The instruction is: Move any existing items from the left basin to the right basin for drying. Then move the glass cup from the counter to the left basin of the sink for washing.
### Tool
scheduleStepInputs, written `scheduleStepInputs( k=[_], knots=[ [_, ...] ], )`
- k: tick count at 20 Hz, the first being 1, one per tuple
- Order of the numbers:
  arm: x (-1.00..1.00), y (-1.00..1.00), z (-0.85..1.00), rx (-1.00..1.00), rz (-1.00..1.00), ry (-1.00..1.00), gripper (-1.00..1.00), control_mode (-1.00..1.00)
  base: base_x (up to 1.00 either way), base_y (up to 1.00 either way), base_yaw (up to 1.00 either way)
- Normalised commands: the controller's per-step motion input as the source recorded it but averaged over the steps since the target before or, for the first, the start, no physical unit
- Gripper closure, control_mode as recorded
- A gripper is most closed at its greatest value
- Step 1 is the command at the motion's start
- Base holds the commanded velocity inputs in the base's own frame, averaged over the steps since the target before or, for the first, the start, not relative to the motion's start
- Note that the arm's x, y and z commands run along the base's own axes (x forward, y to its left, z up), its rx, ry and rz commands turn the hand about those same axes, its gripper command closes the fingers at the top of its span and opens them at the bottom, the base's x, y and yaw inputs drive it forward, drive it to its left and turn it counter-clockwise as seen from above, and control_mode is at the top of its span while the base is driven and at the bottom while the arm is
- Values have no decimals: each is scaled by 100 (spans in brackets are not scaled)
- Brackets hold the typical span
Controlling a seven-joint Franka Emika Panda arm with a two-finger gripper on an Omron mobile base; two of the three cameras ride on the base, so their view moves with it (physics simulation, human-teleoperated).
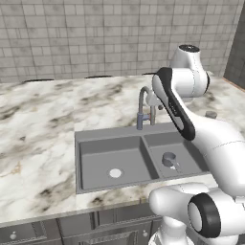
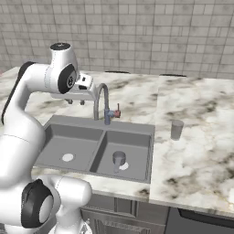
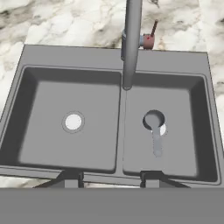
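Glass cup [image 2: 177, 129], small, taller than wide and see-through, is seen mid-right on the veined marble counter [image 2: 196, 151], untouched. Dark two-finger gripper [image 3: 111, 177] is held spread, empty, high above the dark grey two-basin sink [image 3: 118, 57]; the arched metal faucet [image 3: 131, 39] could be clipped in crossing.

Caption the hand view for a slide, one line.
Gripper above the sink: left basin bare but for its drain, grey cup-like item in right basin.

Table [image 2: 201, 151]: polished white-beige marble, veined brown and grey.
Sink [image 3: 61, 54]: matt dark grey, smooth.
Faucet [image 3: 131, 39]: smooth grey metal; red handle [image 3: 149, 40].
Glass cup [image 2: 177, 129]: pale grey, see-through.
Drain disc [image 3: 73, 121]: flat white.
Wall [image 1: 95, 38]: matt grey tiles, faintly mottled.
Arm [image 1: 225, 148]: glossy white shell, dark joints.
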Motion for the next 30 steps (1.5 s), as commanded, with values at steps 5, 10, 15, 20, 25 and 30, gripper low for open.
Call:
scheduleStepInputs(
  k=[5, 10, 15, 20, 25, 30],
  knots=[
    [2, -12, -11, -1, 0, -4, -100, -100, 0, 0, 0],
    [-1, -63, 0, -8, 0, -13, -100, -100, 0, 0, 0],
    [0, -75, 0, -10, 0, -7, -100, -100, 0, 0, 0],
    [10, -64, 0, -6, 0, 0, -100, -100, 0, 0, 0],
    [10, -68, -6, -2, -3, 0, -100, -100, 0, 0, 0],
    [15, -81, -42, 0, -4, 2, -100, -100, 0, 0, 0]
  ],
)
